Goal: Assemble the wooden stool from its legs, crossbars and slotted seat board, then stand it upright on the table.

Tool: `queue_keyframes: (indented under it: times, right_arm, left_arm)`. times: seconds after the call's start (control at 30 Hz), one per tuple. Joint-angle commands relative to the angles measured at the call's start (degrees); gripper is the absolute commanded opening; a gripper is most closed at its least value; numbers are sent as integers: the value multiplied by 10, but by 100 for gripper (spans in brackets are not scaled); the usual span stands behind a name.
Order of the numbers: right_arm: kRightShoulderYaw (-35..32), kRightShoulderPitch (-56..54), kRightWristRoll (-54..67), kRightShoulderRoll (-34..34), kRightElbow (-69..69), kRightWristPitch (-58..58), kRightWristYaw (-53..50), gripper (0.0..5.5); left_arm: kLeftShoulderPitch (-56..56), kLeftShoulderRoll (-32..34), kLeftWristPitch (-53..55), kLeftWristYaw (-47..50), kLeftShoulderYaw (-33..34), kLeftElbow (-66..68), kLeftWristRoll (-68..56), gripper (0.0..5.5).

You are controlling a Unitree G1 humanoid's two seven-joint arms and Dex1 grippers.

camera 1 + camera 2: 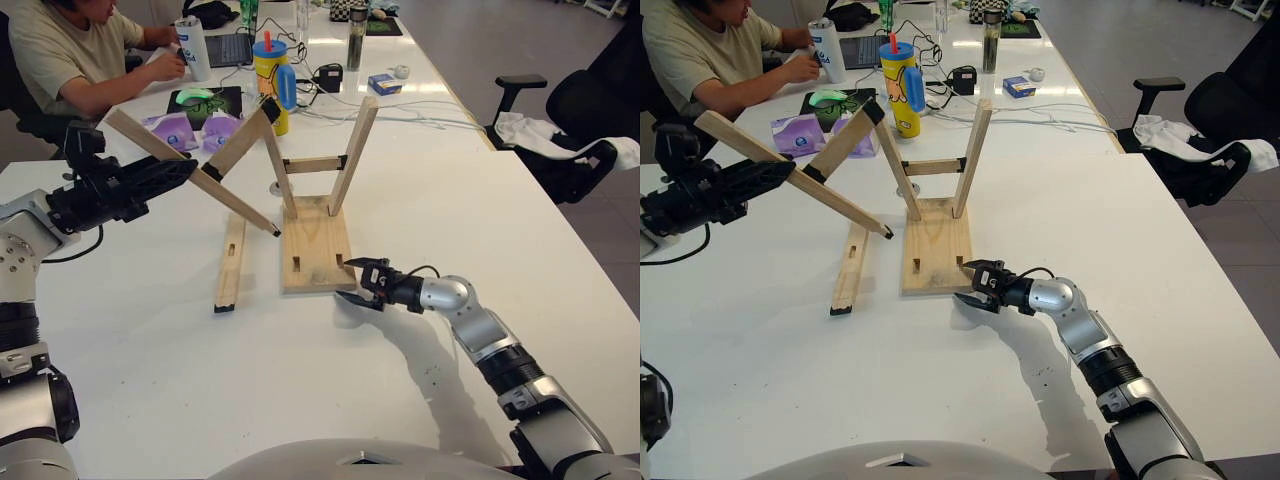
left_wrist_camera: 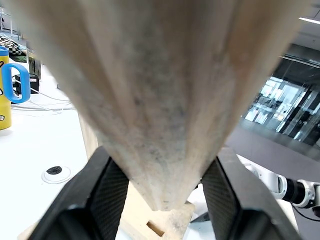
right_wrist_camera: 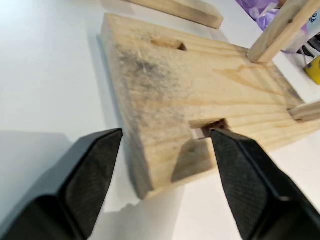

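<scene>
Left tool (image 1: pixel 165 175), raised at the left, clamps a leg frame (image 1: pixel 232 202); right tool (image 1: pixel 352 281) sits low, fingers apart.

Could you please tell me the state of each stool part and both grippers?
seat board: flat on the table, two near slots empty.
standing legs: upright in the far slots, joined by a crossbar.
held leg: tilted in the air.
loose bar: lying flat left of the board.
left gripper: shut on the held leg.
right gripper: open at the board's near right corner.
</scene>
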Motion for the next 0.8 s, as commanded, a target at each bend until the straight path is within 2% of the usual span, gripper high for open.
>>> queue_keyframes:
  times: [0.03, 0.27, 0.37, 0.47, 0.57, 0.7, 0.8]
  right_arm:
    - [-18, -25, -24, -14, 32, -20, -15, 328]
    - [-42, -48, -35, -43, 69, -41, -8, 328]
    - [-59, -35, 26, -36, 26, 7, 43, 328]
    - [-98, -18, 133, -1, -44, 125, 66, 328]
    - [-126, -13, 199, 38, -89, 218, 42, 301]
    - [-113, 0, 164, 97, -103, 252, -56, 241]
    - [-104, 13, 151, 134, -96, 297, -109, 237]
  left_arm:
    - [7, -22, -29, -8, -20, -11, 30, 203]
    - [5, -70, -90, -2, -69, -31, 91, 203]
    - [-6, -86, -111, -7, -98, -30, 118, 203]
    - [-23, -100, -130, -12, -124, -23, 143, 203]
    - [-37, -107, -147, -21, -143, -8, 167, 203]
    - [-47, -111, -160, -36, -158, 10, 187, 203]
    - [-51, -111, -166, -46, -165, 19, 199, 203]
